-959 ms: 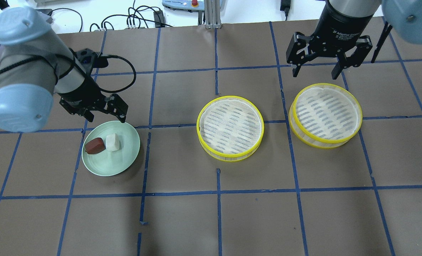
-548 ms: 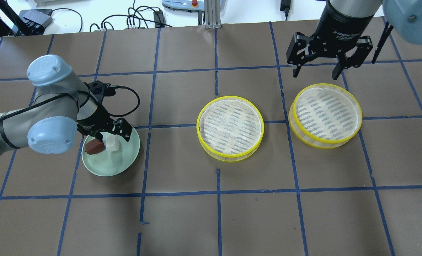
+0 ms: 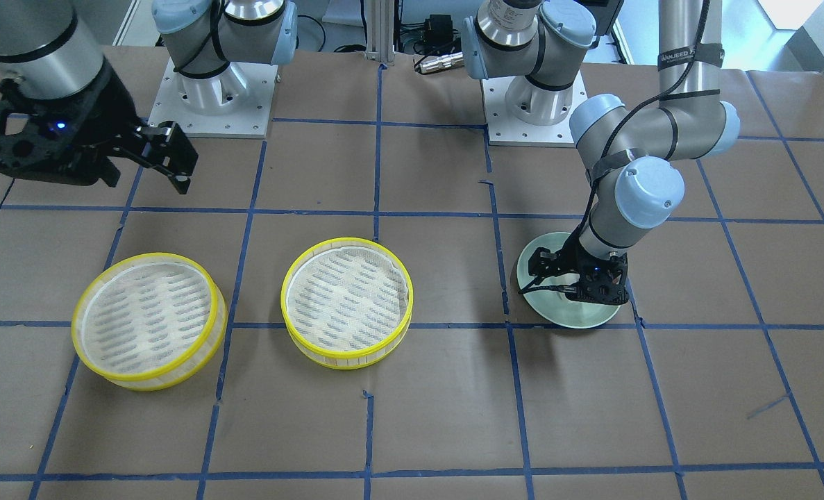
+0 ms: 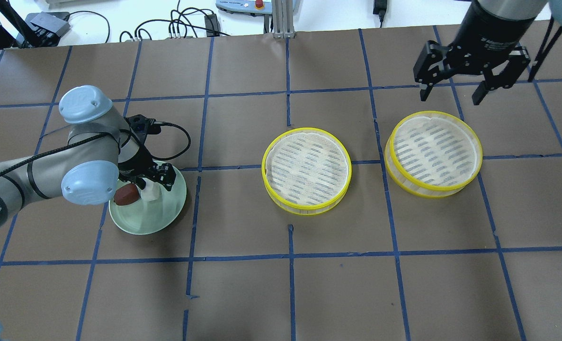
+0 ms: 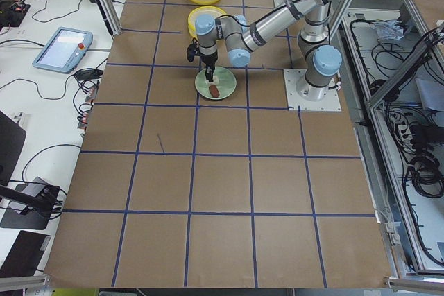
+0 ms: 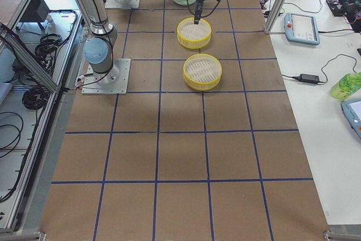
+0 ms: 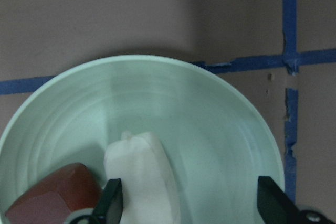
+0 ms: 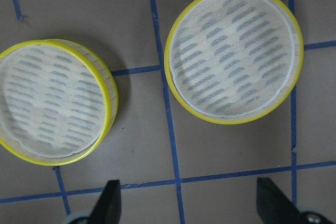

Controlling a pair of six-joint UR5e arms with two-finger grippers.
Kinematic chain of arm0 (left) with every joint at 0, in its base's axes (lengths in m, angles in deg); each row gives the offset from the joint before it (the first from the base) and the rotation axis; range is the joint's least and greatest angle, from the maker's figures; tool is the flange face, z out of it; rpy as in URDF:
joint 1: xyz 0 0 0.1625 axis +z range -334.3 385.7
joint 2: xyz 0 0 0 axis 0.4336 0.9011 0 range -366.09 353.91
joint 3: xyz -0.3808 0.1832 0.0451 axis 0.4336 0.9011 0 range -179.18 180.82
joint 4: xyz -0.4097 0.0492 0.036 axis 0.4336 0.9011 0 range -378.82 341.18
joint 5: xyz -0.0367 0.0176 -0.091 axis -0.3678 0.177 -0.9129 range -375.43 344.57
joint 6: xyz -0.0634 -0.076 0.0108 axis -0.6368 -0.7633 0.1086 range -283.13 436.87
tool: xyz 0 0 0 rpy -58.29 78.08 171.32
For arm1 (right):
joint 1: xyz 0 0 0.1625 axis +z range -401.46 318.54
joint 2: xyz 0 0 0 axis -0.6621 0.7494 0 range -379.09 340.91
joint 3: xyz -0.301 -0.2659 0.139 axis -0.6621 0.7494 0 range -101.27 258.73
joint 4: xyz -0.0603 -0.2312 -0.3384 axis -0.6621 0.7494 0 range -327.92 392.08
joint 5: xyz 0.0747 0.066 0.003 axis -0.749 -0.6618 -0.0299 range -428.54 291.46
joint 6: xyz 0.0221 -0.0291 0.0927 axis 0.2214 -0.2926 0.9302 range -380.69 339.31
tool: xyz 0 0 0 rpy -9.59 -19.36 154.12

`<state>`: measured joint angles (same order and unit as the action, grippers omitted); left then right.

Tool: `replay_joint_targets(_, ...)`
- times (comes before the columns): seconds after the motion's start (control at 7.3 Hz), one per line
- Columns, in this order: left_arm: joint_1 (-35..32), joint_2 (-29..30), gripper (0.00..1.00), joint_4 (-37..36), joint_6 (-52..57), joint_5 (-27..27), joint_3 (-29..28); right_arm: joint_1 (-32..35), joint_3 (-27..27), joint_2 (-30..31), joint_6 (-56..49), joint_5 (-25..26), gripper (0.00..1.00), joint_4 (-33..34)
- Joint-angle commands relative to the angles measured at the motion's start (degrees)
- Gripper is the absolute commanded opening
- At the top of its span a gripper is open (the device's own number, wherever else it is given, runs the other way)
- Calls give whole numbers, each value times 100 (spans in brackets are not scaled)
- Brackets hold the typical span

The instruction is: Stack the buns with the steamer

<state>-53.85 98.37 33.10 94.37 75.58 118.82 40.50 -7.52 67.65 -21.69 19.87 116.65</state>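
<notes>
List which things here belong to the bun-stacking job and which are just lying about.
Job: cream-white oblong bun; reddish-brown oblong bun; yellow-rimmed mesh steamer tray; second yellow-rimmed steamer tray; left gripper over the buns; right gripper; pale green plate under the buns.
Lying about: black cables beyond the table; grey-framed tablet.

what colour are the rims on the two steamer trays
The steamer rims are bright yellow; clearest in the right wrist view.
</notes>
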Motion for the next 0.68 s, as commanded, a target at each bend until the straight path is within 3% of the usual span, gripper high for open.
replay_joint_targets(0.0, 0, 4, 1, -68, 87, 128, -75, -863, -731, -191, -1126, 227, 90, 834)
replay_joint_targets(0.27, -69, -172, 0, -208, -1, 119, -250, -1427, -1401, -882, -1823, 309, 89, 2170)
replay_joint_targets(0.55, -550, -531, 1, 53, -1050, 23, -504, -1490, -1648, -1727, -2246, 291, 86, 3471)
